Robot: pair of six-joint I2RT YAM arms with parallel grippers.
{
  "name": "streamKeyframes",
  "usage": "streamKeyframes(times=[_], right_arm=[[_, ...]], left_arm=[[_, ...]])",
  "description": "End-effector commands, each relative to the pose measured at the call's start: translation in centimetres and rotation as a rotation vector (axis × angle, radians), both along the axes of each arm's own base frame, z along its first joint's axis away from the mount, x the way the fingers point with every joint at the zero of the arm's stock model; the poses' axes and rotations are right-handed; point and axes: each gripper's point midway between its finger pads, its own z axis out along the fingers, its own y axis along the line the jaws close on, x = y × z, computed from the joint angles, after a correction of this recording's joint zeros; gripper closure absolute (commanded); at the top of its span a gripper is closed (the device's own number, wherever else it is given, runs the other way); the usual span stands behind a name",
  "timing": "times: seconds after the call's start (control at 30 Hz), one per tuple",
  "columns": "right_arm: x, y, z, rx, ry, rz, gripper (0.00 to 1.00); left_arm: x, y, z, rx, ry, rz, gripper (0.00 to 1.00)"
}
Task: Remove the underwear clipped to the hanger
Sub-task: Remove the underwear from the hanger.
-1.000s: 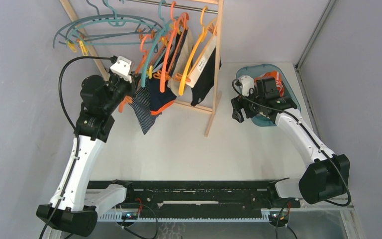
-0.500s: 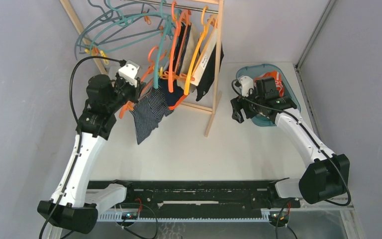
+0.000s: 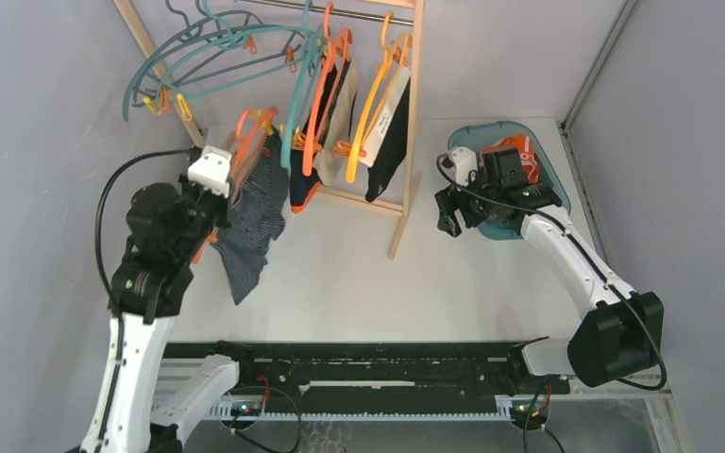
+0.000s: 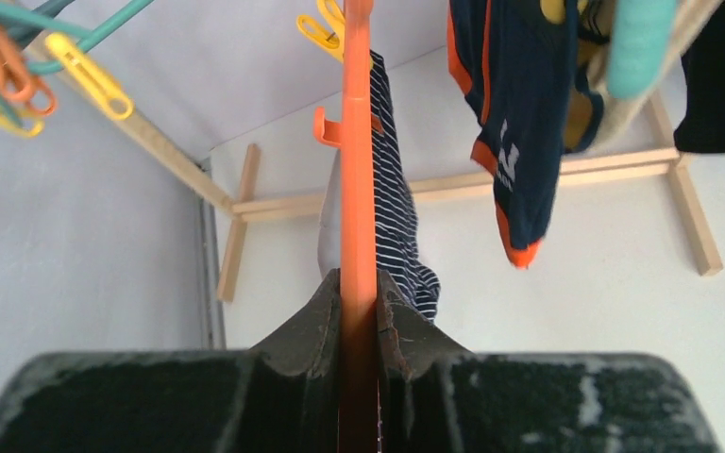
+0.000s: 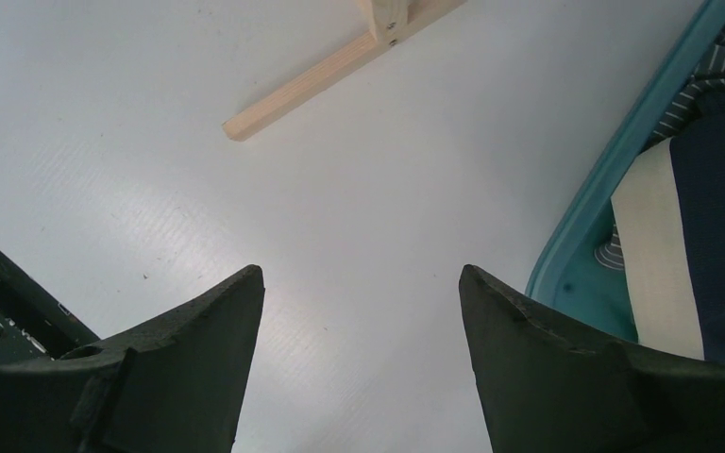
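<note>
**Two arms, one hanger in the pincer**

The left gripper (image 4: 359, 291) is pressed together on the flat bar of an orange hanger (image 4: 357, 142). Its fingers (image 4: 313, 321) touch the plastic, one on each side. From this hanger hangs the striped underwear (image 3: 245, 226), navy with thin pale lines. It is in front of the left part of the wooden rack (image 3: 412, 113) and apart from the other pieces.

On the rack hang the navy briefs with orange trim (image 3: 300, 184), the beige briefs (image 3: 340, 118) and the black briefs with a white waistband (image 3: 390, 149). Some bare teal hangers (image 3: 208, 47) with yellow and orange clips sit at the left end of the rail.

The right gripper (image 5: 359, 283) is spread wide and pinches nothing. It is low above the white table (image 5: 245, 170), just beside the teal basket (image 5: 604, 217), in which some cloth lies.
</note>
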Motion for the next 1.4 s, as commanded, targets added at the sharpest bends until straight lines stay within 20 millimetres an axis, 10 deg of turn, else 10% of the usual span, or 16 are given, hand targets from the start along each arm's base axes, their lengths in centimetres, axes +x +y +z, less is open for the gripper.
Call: streamKeyframes(times=[0.0,0.47,0.93,1.37], right_arm=[[-0.6,0.9,1.6,0.026,-0.056,0.054,0.25],[-2.5,2.7,3.5,0.096,-0.084,0.158,0.25],[-7.6,6.4,7.9,0.193,-0.214,0.42,0.24],[-8.9,8.0,17.6,0.425,-0.288,0.393,0.23]], left_arm=[[-3.6,1.9,-0.3,0.079,0.012,0.035,1.0],[-14.8,-1.0,-3.1,0.278,0.125,-0.401,1.0],[-14.5,-7.5,-1.6,0.155,0.128,-0.781,1.0],[-13.9,-12.1,1.2,0.191,-0.007,-1.114,1.0]])
